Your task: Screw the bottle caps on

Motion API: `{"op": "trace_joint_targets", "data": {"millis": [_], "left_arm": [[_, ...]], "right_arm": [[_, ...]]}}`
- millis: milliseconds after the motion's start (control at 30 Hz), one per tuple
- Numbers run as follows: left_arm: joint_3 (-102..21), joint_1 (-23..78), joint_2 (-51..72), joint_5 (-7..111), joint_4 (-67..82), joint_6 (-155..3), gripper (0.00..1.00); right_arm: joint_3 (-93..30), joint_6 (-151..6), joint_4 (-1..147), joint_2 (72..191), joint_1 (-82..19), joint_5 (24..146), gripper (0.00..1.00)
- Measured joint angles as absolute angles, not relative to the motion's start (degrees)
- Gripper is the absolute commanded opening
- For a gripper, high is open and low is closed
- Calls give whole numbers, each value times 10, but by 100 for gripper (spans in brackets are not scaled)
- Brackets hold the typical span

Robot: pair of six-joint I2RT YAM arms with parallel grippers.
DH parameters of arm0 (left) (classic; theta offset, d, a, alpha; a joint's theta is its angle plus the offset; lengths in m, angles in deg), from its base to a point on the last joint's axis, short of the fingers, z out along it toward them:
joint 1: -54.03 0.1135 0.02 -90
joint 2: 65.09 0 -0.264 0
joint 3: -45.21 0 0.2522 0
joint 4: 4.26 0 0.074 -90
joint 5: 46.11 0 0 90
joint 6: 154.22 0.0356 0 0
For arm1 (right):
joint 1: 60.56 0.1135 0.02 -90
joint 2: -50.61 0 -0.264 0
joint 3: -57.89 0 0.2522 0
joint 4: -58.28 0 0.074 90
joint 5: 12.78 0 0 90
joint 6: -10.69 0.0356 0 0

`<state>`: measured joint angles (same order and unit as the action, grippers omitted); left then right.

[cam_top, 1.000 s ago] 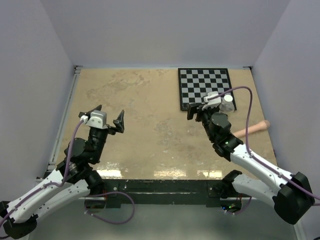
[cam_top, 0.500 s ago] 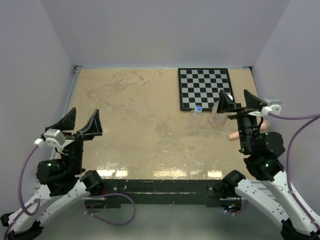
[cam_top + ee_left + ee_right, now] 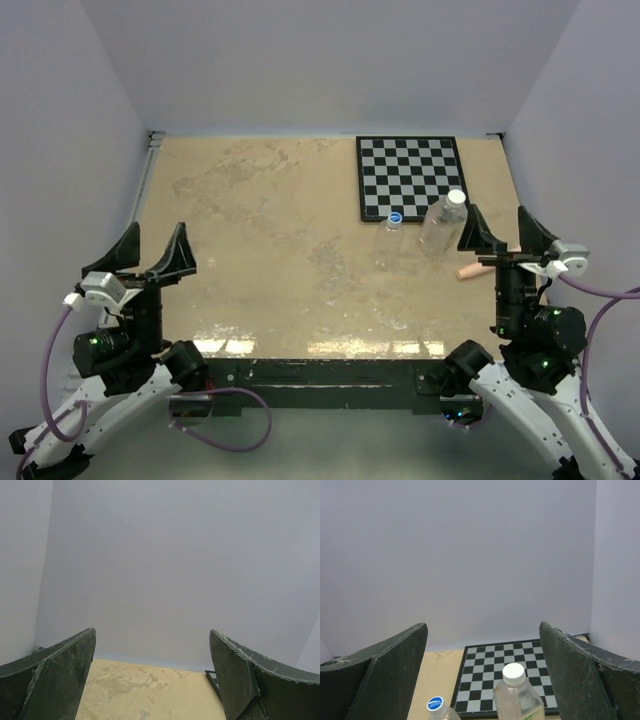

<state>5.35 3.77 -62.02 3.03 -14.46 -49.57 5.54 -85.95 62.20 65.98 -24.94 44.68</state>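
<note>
Two clear bottles stand at the chessboard's near edge. The taller labelled bottle [image 3: 438, 228] [image 3: 518, 703] carries the white cap [image 3: 456, 198] [image 3: 513, 673] on its neck. The shorter plain bottle [image 3: 391, 243] to its left wears the blue cap [image 3: 396, 218] [image 3: 435, 704]. My right gripper [image 3: 497, 228] [image 3: 482, 630] is open and empty, drawn back near its base, just right of and nearer than the bottles. At the table's near left my left gripper [image 3: 156, 242] [image 3: 152, 632] is open and empty, facing the back wall.
The black-and-white chessboard [image 3: 410, 172] [image 3: 485, 660] lies at the back right. A pinkish stick [image 3: 470, 271] lies beside my right arm, partly hidden by it. Pale walls close in the left, back and right sides.
Both arms have pulled back from the table to near their bases. The right gripper has left the shorter bottle's top, and both pairs of jaws have opened wider.
</note>
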Motion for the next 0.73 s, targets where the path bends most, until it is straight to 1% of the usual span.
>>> {"op": "trace_joint_targets", "data": {"millis": [200, 433, 733], "left_arm": [[70, 38, -613, 19, -153, -483, 100], [70, 50, -573, 19, -149, -481, 100], [70, 59, -570, 19, -147, -482, 100]], "right_arm": [[86, -885, 608, 650, -250, 425, 99], [88, -905, 597, 651, -250, 413, 99], [91, -910, 587, 639, -250, 407, 99]]}}
